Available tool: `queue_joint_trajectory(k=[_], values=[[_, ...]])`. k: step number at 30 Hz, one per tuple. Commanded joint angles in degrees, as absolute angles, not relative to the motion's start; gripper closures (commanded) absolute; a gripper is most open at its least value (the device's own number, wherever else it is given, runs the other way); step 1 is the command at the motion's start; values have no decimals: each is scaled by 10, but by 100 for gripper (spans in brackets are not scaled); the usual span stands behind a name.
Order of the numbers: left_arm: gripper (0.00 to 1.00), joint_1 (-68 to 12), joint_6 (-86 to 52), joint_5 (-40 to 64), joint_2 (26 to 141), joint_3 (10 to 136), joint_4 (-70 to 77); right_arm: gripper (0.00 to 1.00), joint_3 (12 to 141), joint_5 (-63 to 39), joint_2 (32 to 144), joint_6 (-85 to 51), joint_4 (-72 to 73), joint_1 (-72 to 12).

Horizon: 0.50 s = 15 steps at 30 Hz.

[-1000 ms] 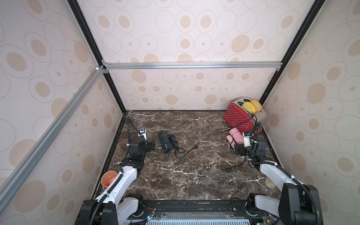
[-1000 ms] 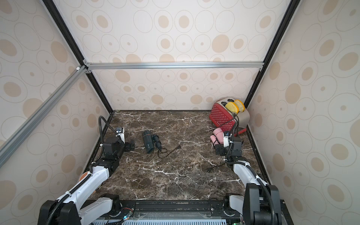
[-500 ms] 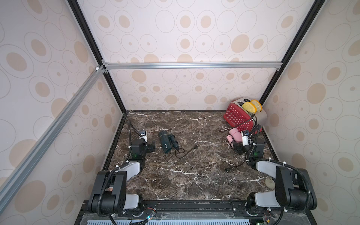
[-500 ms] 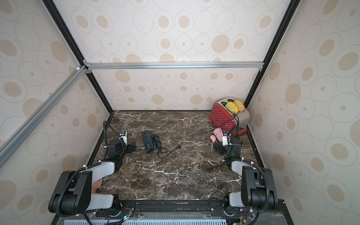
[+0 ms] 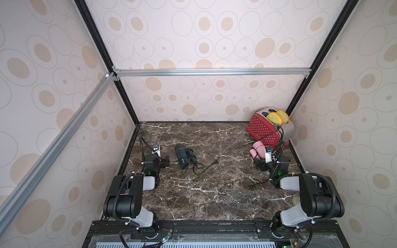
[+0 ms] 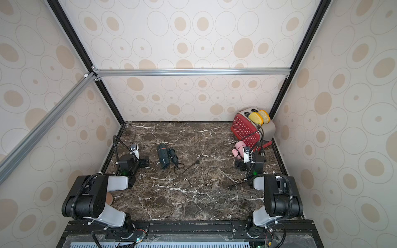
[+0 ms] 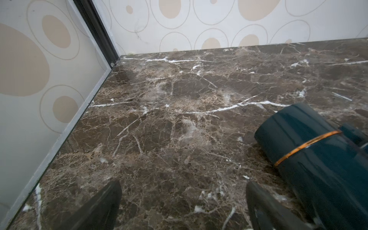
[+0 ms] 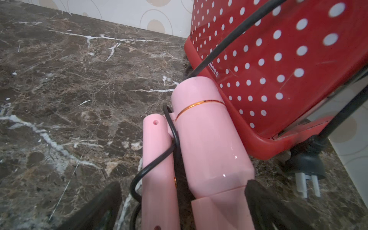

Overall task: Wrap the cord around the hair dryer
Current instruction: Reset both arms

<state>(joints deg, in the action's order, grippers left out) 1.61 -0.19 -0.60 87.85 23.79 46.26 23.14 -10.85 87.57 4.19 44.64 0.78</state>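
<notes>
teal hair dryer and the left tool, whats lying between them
Nothing but bare marble tabletop lies between the left tool and the teal hair dryer, shown in a top view.

teal hair dryer (image 5: 181,158) flat, cord (image 5: 208,168) loose

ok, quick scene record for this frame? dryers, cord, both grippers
teal hair dryer: lying on table, beside left gripper
cord: loose loop on table, not wrapped
pink hair dryer: against red toaster
left gripper: open, empty
right gripper: open, straddling pink hair dryer
task status: teal dryer's cord wrap not started
</notes>
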Motion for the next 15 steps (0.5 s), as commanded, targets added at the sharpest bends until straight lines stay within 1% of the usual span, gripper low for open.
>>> queue_joint_trajectory(k=[1,15], values=[[1,23,-4,0,880,236,490,0,230,-120,877,54,466,11],[1,24,-7,1,881,239,487,0,230,-120,878,54,468,11]])
